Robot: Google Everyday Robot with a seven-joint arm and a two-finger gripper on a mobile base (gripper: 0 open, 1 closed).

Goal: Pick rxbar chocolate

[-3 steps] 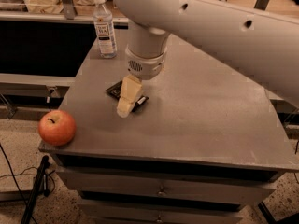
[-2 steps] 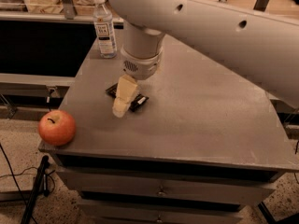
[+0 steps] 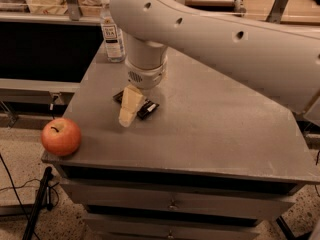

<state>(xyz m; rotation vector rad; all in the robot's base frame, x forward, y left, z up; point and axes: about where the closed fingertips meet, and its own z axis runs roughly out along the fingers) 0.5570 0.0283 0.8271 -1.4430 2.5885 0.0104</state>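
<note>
The rxbar chocolate [image 3: 148, 109] is a small flat black bar lying on the grey table top [image 3: 210, 129], left of the middle. My gripper [image 3: 126, 118] hangs from the big white arm [image 3: 220, 39] and comes down right over the bar's left part, with its cream tip at the table surface just in front of the bar. It hides the bar's middle; one black end shows on each side of it. I cannot tell whether the gripper touches the bar.
A red apple [image 3: 61, 136] sits at the table's front left corner. A clear water bottle [image 3: 113, 34] with a white label stands at the back left. Drawers are below the table top, and shelves stand behind it.
The arm and gripper have shifted a little to the left over the bar. The bar, the apple and the bottle have not moved.
</note>
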